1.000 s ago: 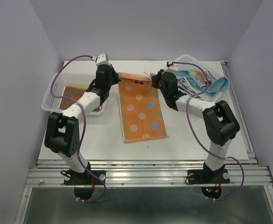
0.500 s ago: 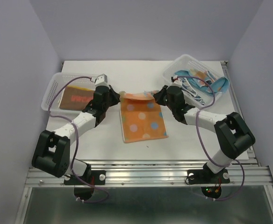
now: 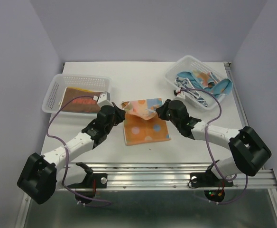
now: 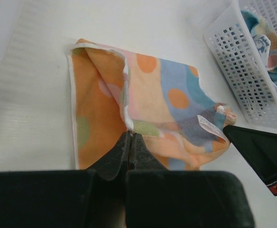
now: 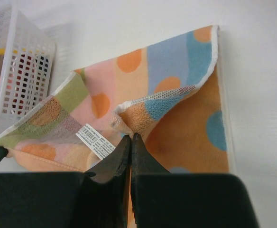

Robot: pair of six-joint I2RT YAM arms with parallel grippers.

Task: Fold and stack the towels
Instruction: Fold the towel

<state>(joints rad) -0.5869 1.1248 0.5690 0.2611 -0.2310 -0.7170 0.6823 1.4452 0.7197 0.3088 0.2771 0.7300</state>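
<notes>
2 pinches hold the dotted towel (image 3: pixel 145 130): left fingers (image 4: pixel 121 153) closed on its hem, right fingers (image 5: pixel 121 157) closed on its hem too, cloth draped between them.

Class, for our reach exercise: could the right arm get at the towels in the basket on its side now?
Probably not yet: the right claw is shut on a corner of the dotted towel. The basket is open on top with nothing over its towels, so once freed, likely yes.

Both arms reach forward low, angled inward; left end effector (image 3: pixel 118 114) and right end effector (image 3: pixel 160 112) are each pinched closed.
</notes>
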